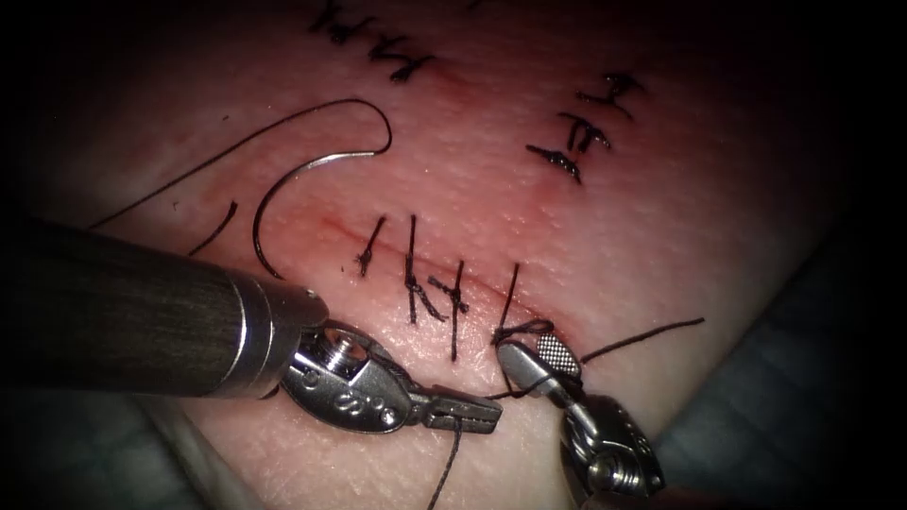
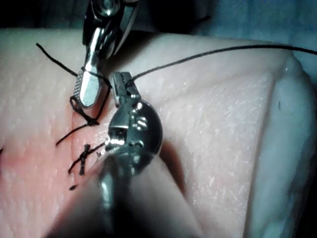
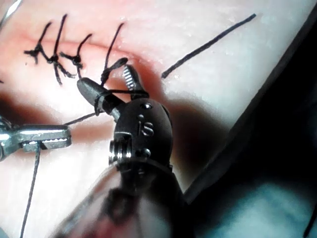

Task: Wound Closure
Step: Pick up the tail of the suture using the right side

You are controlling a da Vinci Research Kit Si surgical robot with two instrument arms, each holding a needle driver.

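Up on the tissue, the curved needle lay flat and loose, to the left of the cut and its stitches. Neither tool held it, and it was not stuck in. The left tool had its jaws pinched tight on the thread, just below the cut. The right tool had its jaws spread apart by the last stitch at the cut's right end, with thread looped around them.
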